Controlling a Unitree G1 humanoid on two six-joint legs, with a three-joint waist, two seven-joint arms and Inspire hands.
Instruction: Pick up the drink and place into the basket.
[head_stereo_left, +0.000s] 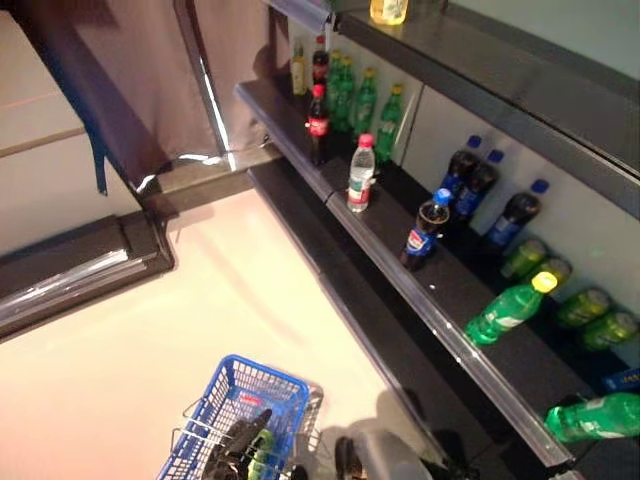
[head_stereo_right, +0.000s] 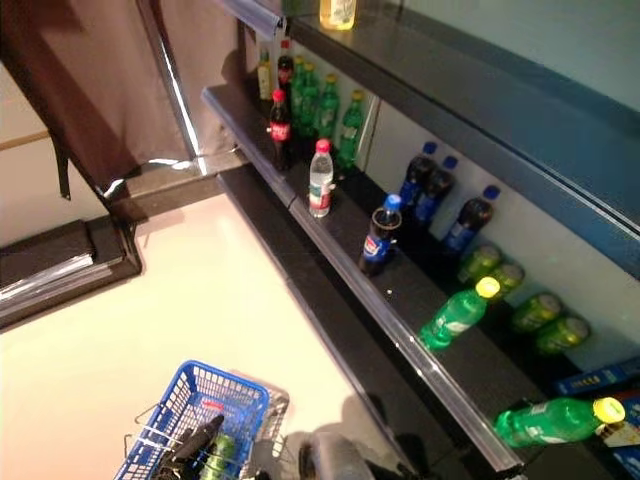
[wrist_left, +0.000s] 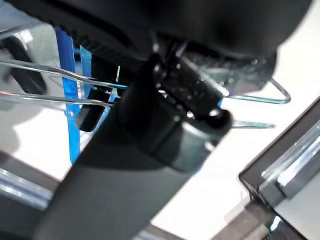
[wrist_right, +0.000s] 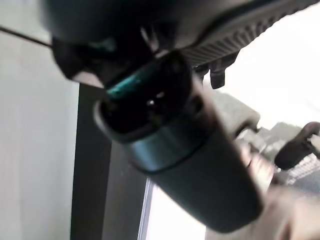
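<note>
The blue basket (head_stereo_left: 250, 400) hangs low in front of me. My left hand (head_stereo_left: 238, 442) is shut on its thin wire handles (wrist_left: 50, 82), and it also shows in the left wrist view (wrist_left: 175, 110). A green drink (head_stereo_left: 261, 447) lies in the basket under that hand. My right hand (head_stereo_left: 346, 456) is low beside the basket's right side, with relaxed fingers and nothing in it; its thumb (wrist_right: 170, 135) is close in the right wrist view. On the shelf (head_stereo_left: 400, 285) stand a red-label cola bottle (head_stereo_left: 318, 122), a water bottle (head_stereo_left: 360, 175) and a blue-cap cola bottle (head_stereo_left: 427, 230).
Green bottles (head_stereo_left: 365, 100) stand at the shelf's far end, dark blue-cap bottles (head_stereo_left: 478, 185) at the back. Green bottles (head_stereo_left: 508, 308) and green cans (head_stereo_left: 590, 305) stand at the near right. A yellow drink (head_stereo_left: 389, 10) is on the upper shelf. A dark curtain (head_stereo_left: 120, 80) hangs at the left.
</note>
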